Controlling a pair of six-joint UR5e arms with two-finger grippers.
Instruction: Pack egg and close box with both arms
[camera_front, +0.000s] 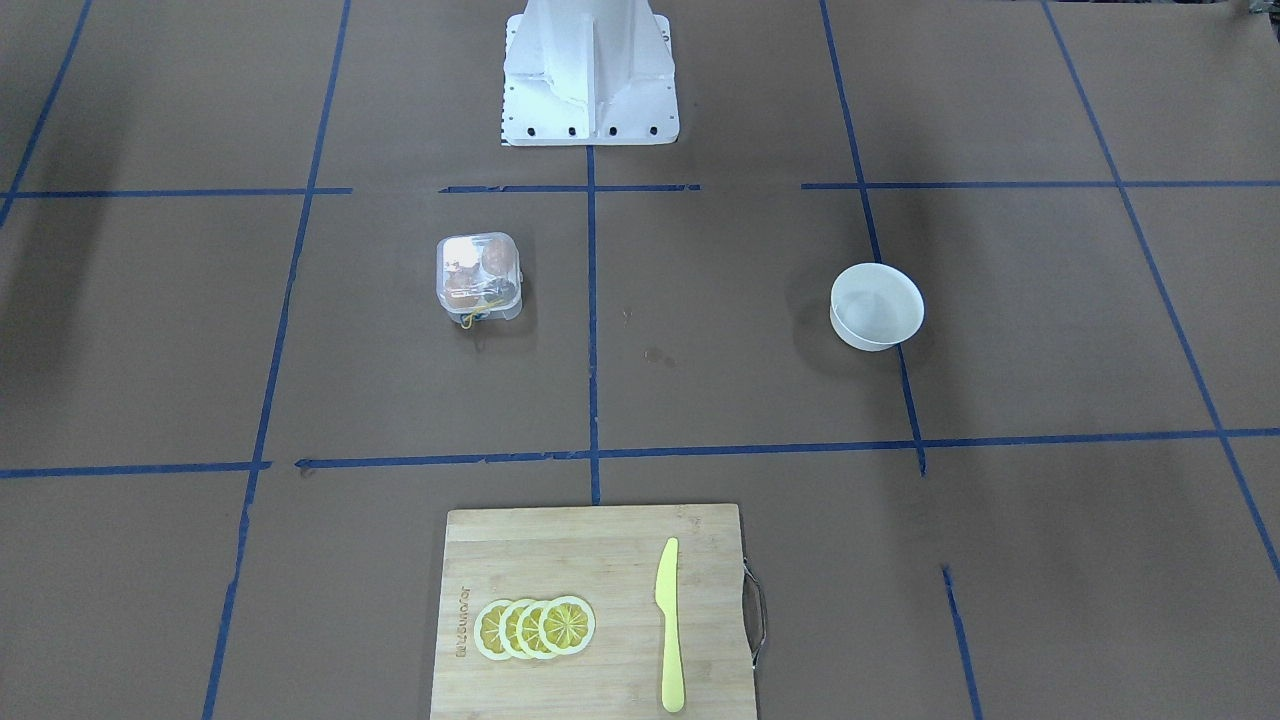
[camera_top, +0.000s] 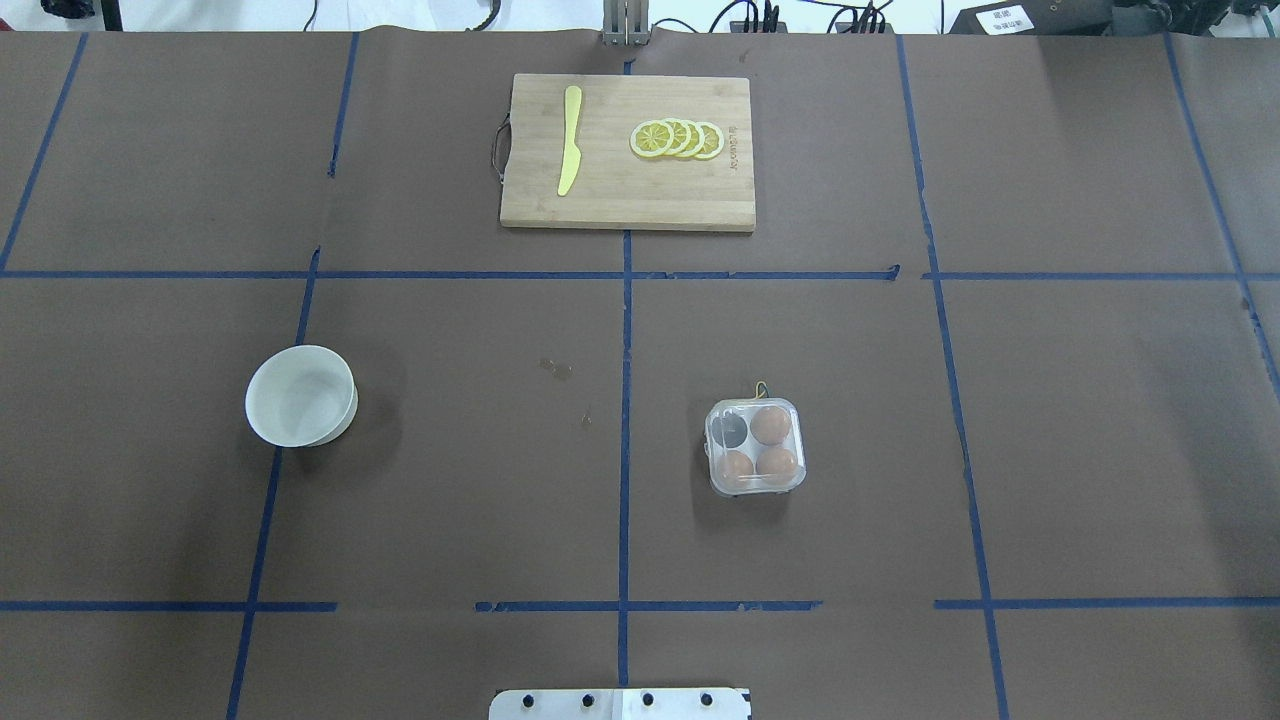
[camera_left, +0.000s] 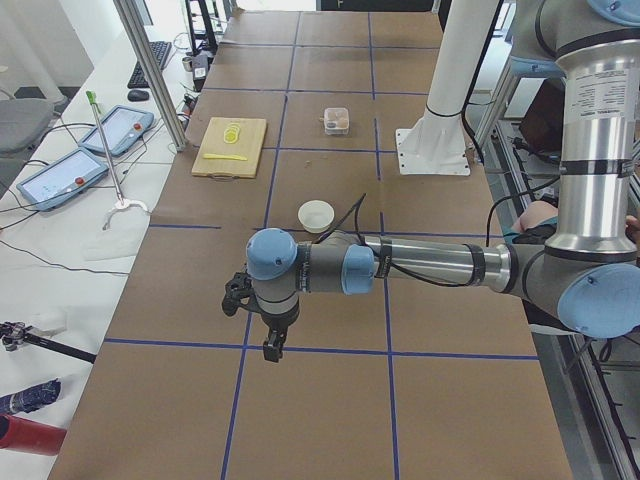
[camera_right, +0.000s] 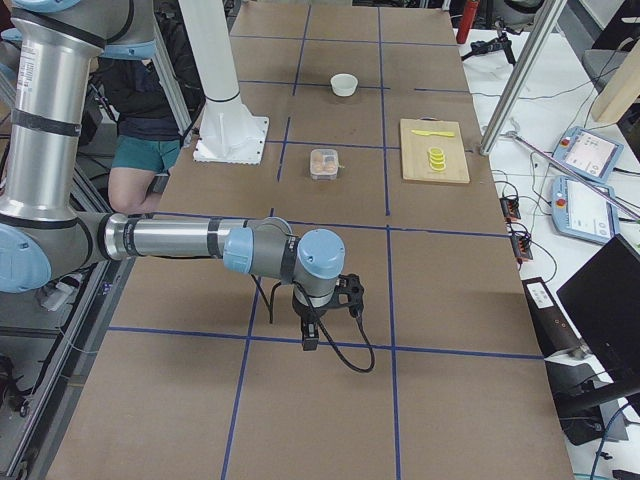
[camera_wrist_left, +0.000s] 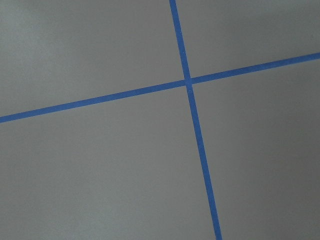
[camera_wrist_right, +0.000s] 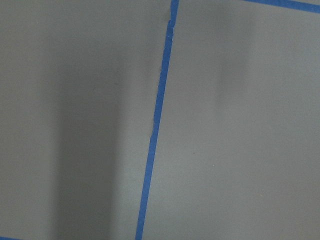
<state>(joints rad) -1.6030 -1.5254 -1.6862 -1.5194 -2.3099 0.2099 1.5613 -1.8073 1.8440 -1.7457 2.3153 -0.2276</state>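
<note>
Box (camera_top: 755, 448): on desk (camera_top: 450, 500), three brown eggs (camera_top: 769, 425) inside.
Left end effector (camera_left: 271, 350): holding nothing; open or closed, I cannot tell.
Right end effector (camera_right: 309, 340): empty too; open or closed, cannot tell either.

A: How many arms work this table?
B: Two: the left arm (camera_left: 430, 265) and the right arm (camera_right: 170, 238). Each ends in one claw, the left claw (camera_left: 271, 348) and the right claw (camera_right: 309, 340).
A: And well beyond both claws?
B: One box (camera_top: 755, 446) with four cups, and three brown eggs (camera_top: 768, 425) showing in them. One white bowl (camera_top: 300, 396). One cutting board (camera_top: 627, 195), carrying one yellow knife (camera_top: 570, 140) and four lemon slices (camera_top: 678, 139). One white pedestal (camera_front: 590, 80).
A: Off the table's edge?
B: Two tablets (camera_left: 118, 130).
</note>
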